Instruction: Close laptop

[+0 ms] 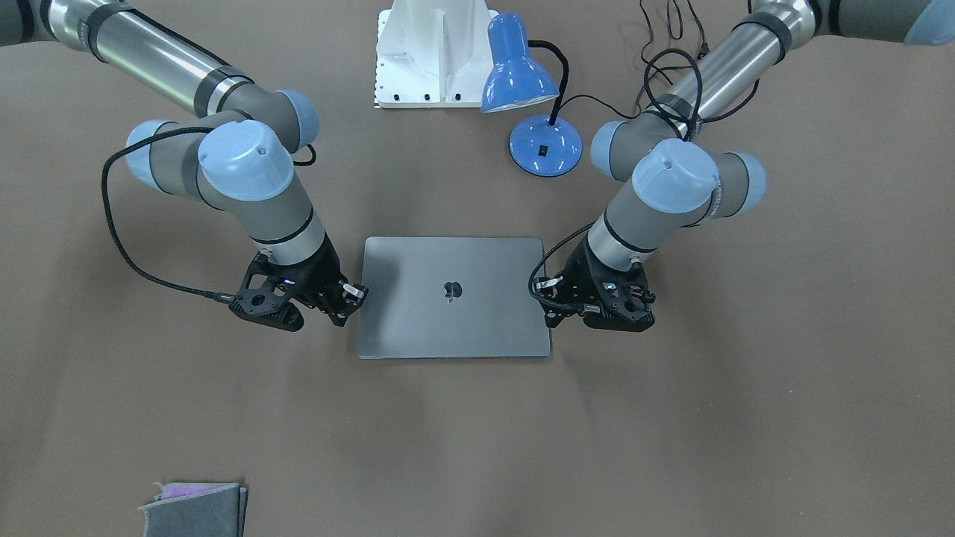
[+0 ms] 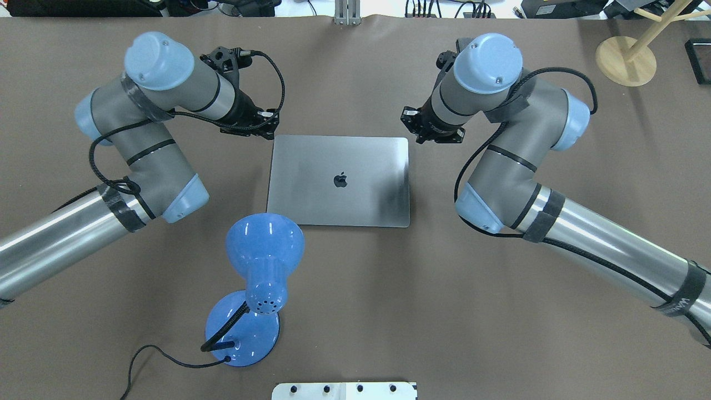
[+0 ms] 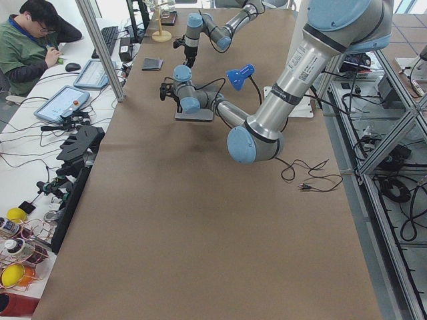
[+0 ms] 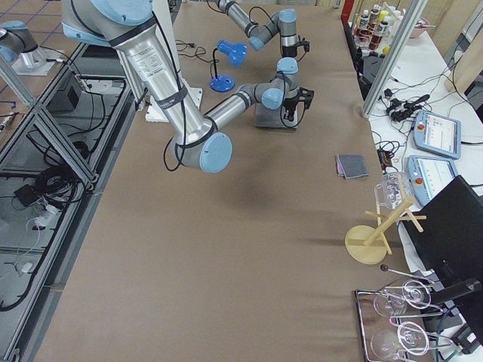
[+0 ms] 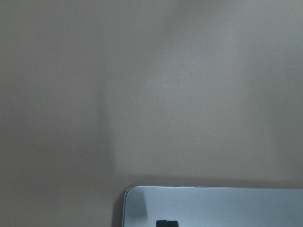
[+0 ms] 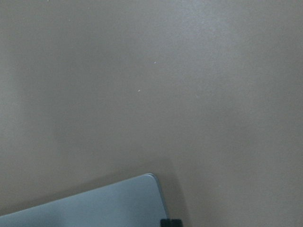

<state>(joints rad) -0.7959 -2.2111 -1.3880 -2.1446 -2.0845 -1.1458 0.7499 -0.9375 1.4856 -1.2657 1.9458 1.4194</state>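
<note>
The laptop (image 1: pixel 418 313) lies shut and flat on the brown table, grey lid up with the dark apple logo showing; it also shows in the overhead view (image 2: pixel 339 194). My left gripper (image 2: pixel 270 125) points down at the lid's far left corner, and its dark tip (image 5: pixel 166 223) hovers above the table near that corner. My right gripper (image 2: pixel 414 125) points down at the far right corner, its tip (image 6: pixel 170 222) just off the lid's edge (image 6: pixel 94 208). Both look shut and hold nothing.
A blue desk lamp (image 2: pixel 264 244) stands close to the laptop's near left corner, its cable trailing on the table. A white base plate (image 1: pixel 433 52) sits by the robot. A folded grey cloth (image 1: pixel 195 507) and a wooden stand (image 2: pixel 625 61) lie far off.
</note>
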